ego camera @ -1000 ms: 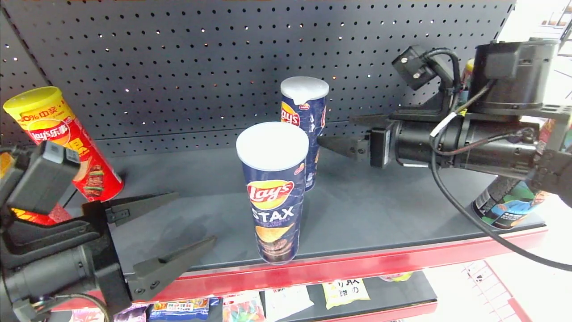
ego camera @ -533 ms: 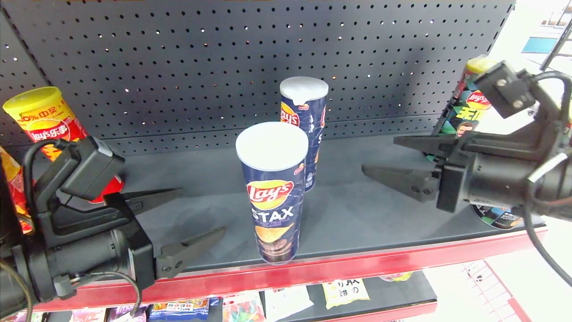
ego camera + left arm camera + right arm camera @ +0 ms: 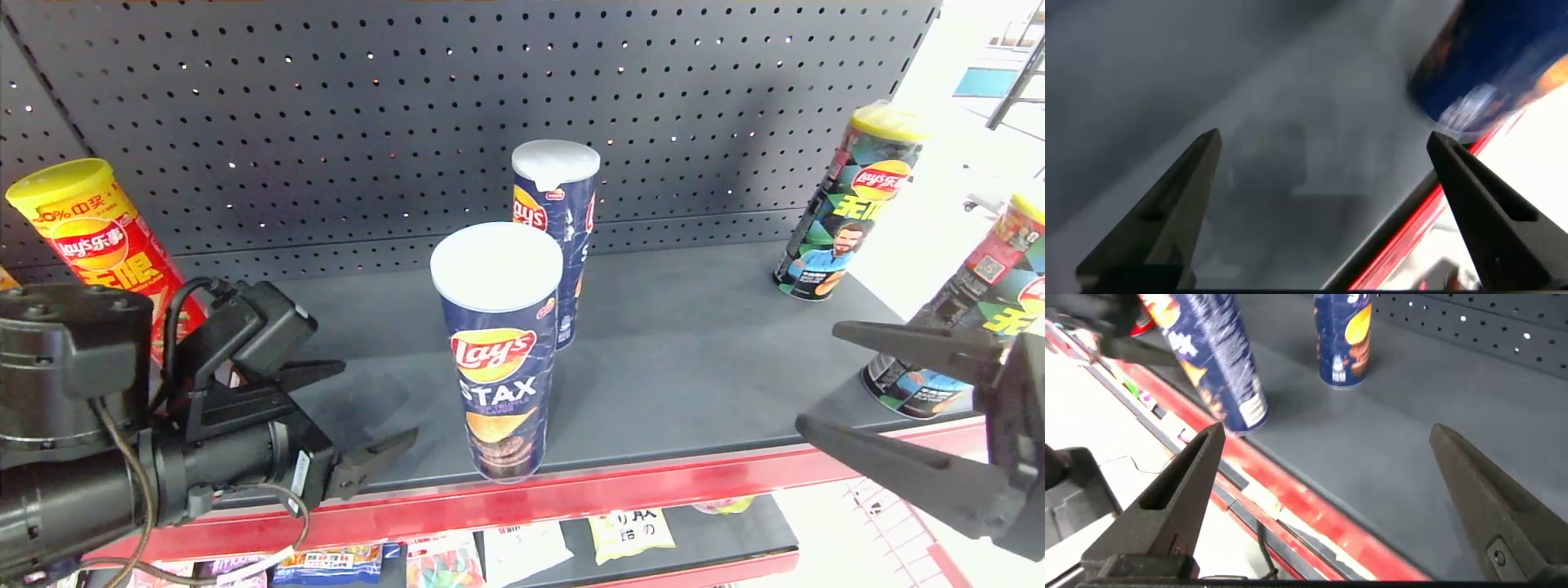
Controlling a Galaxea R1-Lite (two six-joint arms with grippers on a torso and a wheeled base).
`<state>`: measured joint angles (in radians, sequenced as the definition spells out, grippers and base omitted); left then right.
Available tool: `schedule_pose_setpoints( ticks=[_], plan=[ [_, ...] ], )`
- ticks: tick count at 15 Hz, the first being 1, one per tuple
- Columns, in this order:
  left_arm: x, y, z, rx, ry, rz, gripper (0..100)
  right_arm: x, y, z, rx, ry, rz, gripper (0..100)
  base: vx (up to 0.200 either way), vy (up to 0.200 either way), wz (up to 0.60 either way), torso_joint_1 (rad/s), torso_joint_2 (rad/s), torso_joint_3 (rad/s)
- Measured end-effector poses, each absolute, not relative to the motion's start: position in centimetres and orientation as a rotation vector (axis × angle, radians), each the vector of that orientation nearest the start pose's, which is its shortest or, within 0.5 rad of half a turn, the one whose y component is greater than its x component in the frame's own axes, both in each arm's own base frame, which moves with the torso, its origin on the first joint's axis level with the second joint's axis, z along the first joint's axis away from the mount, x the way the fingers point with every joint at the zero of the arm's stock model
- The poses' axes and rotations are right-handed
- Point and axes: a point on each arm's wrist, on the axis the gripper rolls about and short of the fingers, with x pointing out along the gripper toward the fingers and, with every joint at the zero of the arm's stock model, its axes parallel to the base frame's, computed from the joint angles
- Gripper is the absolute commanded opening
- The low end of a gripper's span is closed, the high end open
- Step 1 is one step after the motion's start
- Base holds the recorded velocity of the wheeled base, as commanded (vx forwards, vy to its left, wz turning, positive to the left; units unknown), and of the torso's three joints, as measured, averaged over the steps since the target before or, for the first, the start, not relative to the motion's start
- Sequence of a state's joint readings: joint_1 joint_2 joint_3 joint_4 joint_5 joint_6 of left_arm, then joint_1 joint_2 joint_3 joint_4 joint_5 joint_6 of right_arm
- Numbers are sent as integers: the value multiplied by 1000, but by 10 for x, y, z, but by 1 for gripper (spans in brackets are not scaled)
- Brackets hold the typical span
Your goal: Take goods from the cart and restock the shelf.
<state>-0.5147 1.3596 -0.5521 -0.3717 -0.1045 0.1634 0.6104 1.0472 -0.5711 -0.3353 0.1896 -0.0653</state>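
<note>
The front cylindrical chip can (image 3: 500, 367) and the rear chip can (image 3: 558, 220) are dark blue with white lids. The metal shelf (image 3: 678, 359) is dark grey with a red edge.

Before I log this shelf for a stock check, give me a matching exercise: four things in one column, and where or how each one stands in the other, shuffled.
Column 1
1. red can
2. front blue can
3. rear blue can
4. right gripper

Column 2
A. middle, at the front edge of the shelf
B. open, by the right end
C. far left end
D. close to the pegboard, behind another can

Pairs: 1-C, 2-A, 3-D, 4-B
</note>
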Motion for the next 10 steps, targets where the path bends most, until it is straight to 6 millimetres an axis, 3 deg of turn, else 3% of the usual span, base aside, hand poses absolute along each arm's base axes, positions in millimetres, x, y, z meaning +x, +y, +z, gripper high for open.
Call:
schedule_pose_setpoints(
  ticks=[4,10],
  plan=[
    [188,-110,168,282,418,-656,100,95,70,232,-82,76,793,100,0,0,0,0,0,0],
    [198,-125,166,294,434,-688,100,90,67,236,-77,52,777,100,0,0,0,0,0,0]
  ],
)
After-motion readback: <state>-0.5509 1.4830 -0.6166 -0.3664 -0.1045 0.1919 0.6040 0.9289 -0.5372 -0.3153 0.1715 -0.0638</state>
